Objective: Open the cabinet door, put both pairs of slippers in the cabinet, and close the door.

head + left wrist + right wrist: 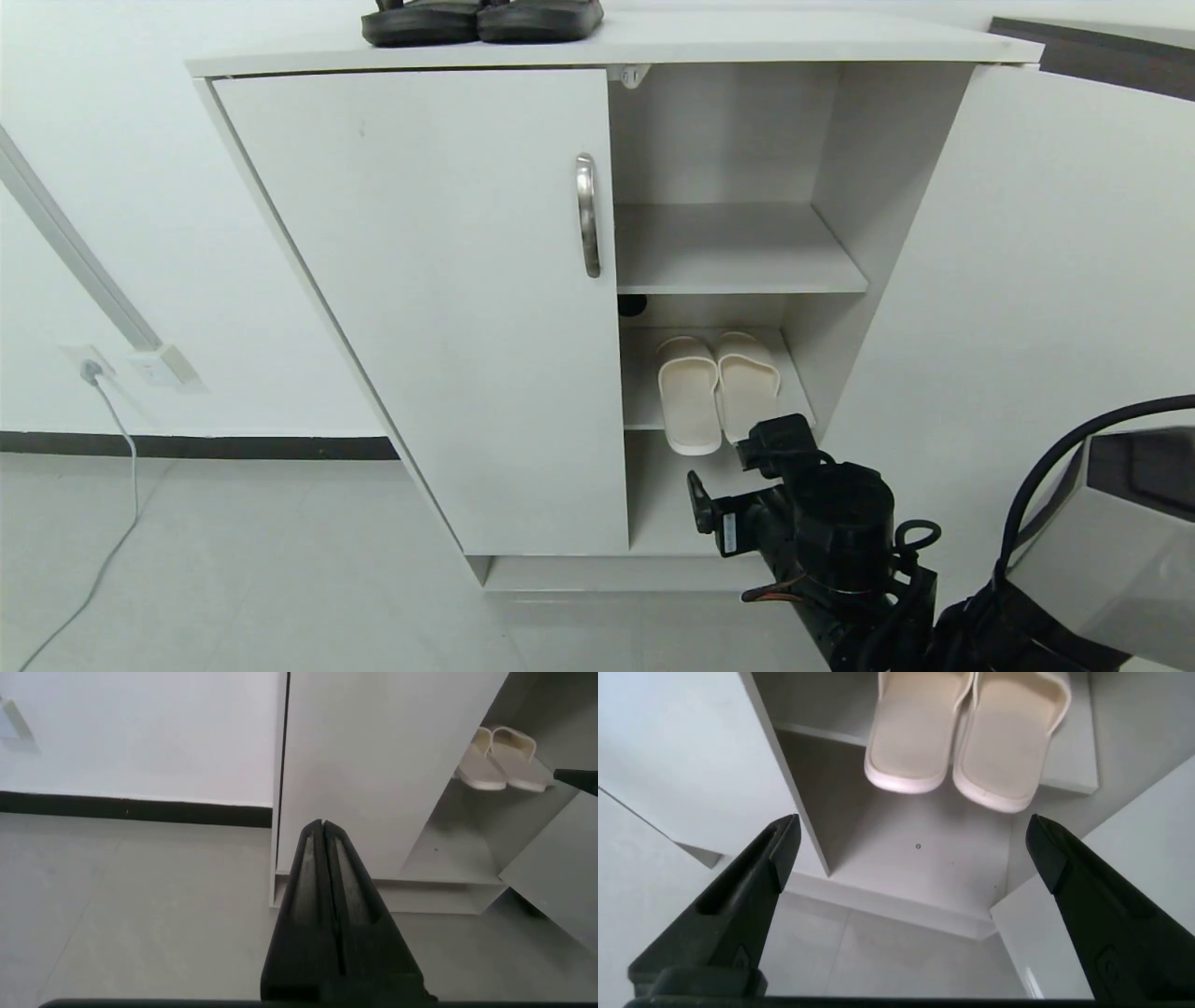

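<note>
White wall, grey floor. Head view: cabinet (420, 308) w/ right door (1046, 280) open; white slippers (717, 390) on mid shelf; black slippers (481, 21) on top; right gripper (738, 471) spread wide, empty, just in front. Left wrist: left gripper (323, 826) pinched closed over the floor. Right wrist: the white pair looks to overhang the shelf edge; imo a bump could knock it off, or the door gets closed w/ the black pair left out.

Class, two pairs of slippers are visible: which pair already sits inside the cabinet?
The cream pair, resting on the second shelf down; the black pair lies on top of the cabinet.
</note>
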